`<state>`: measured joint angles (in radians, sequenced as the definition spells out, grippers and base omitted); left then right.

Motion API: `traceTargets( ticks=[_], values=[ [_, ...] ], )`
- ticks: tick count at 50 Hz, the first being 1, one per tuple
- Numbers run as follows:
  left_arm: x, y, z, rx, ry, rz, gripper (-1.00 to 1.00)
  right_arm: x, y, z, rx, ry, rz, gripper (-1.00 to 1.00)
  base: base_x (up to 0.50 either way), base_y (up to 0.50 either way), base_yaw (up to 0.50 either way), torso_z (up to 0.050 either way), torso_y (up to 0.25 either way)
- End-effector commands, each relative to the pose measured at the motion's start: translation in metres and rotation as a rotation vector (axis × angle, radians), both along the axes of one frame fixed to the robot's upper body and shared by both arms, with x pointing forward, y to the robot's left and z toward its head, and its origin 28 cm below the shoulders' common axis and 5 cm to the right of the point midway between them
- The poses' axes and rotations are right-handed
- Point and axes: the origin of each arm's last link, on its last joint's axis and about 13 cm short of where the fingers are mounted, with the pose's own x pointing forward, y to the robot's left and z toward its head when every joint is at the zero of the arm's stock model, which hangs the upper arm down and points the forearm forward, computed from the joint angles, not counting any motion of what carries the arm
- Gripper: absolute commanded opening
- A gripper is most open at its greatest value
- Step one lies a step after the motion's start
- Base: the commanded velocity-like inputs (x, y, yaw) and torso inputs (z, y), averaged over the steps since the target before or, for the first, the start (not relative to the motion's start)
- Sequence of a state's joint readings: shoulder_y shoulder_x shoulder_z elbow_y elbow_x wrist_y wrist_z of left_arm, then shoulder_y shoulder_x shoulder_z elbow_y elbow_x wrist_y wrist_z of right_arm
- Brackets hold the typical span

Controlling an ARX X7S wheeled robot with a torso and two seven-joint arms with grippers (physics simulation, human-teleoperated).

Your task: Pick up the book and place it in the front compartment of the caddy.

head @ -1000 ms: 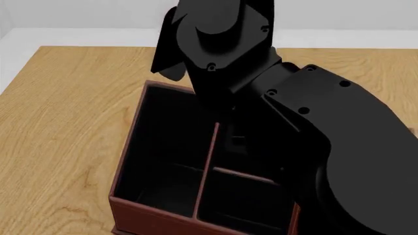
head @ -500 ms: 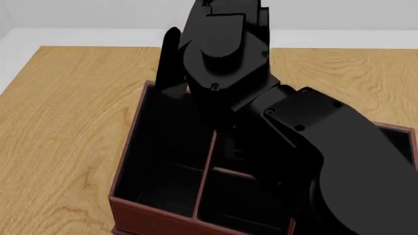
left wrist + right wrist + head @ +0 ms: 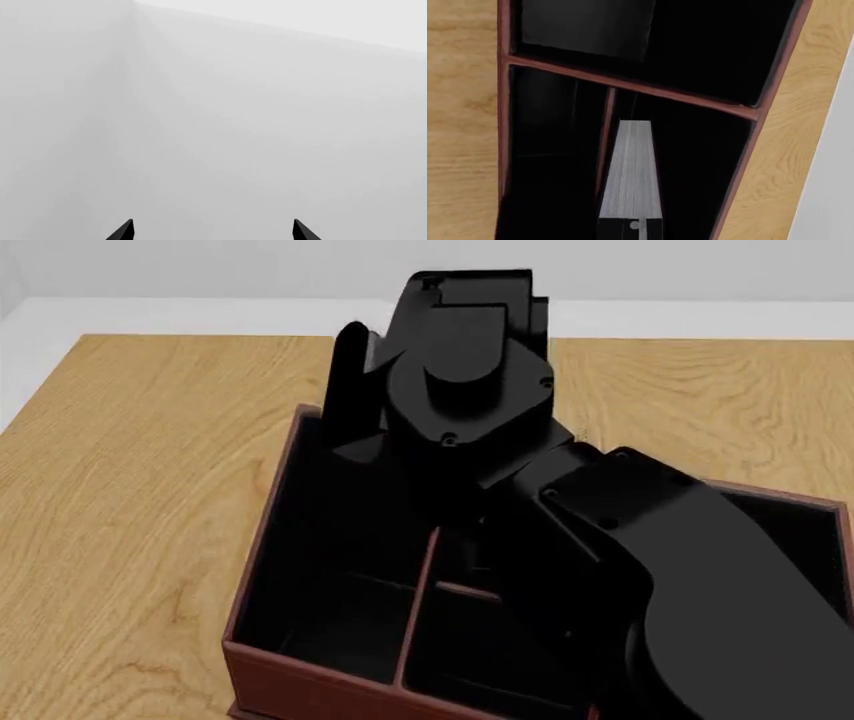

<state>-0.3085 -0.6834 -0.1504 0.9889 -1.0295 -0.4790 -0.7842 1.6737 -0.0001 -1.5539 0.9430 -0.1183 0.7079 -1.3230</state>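
Note:
In the right wrist view my right gripper (image 3: pixel 630 229) is shut on the book (image 3: pixel 630 170). The book's pale grey page edge runs away from the jaws, over the black inside of the caddy (image 3: pixel 627 86). In the head view the dark red caddy (image 3: pixel 307 680) sits near the table's front, and my right arm's wrist (image 3: pixel 461 380) hangs over its far part and hides the gripper. A black upright slab (image 3: pixel 350 375) shows beside the wrist; I cannot tell whether it is the book. My left gripper (image 3: pixel 212 231) is open and faces a bare grey wall.
The wooden table (image 3: pixel 147 470) stretches left of and behind the caddy. Red dividers (image 3: pixel 416 610) split the caddy's near part into compartments. My right forearm (image 3: pixel 694 570) covers the caddy's right side. The table's far edge meets a white floor strip (image 3: pixel 200 315).
My right arm has come down toward the caddy and its wrist has turned. The caddy's right wall has come into view.

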Motion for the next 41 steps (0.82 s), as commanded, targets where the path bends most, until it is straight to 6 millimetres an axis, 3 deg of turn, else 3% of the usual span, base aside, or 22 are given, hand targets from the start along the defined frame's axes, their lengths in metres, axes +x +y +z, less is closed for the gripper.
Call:
traceTargets(
  ticks=[1,10,11,31,41],
  values=[
    [-0.006,0.002,0.0,-0.003,-0.002,0.009,1.0,0.005,-0.004,-0.014,-0.08,-0.034,0.013,-1.0,0.0,0.0,0.0,0.0,0.0],
    [-0.006,0.003,0.0,-0.007,-0.002,0.017,1.0,0.006,-0.006,-0.022,-0.061,-0.059,0.017,-1.0,0.0,0.0,0.0,0.0,0.0],
    [-0.006,0.004,0.0,-0.008,-0.003,0.018,1.0,0.006,-0.005,-0.022,-0.063,-0.059,0.022,1.0,0.01,0.0,0.0,0.0,0.0],
    [-0.008,0.003,0.002,-0.013,-0.019,0.009,1.0,0.0,-0.002,0.014,-0.067,-0.132,0.02,1.0,0.0,0.0,0.0,0.0,0.0],
    [-0.009,0.002,0.003,-0.015,-0.029,-0.003,1.0,-0.006,-0.001,0.043,-0.074,-0.169,0.007,1.0,0.0,0.0,0.0,0.0,0.0]
  ],
)
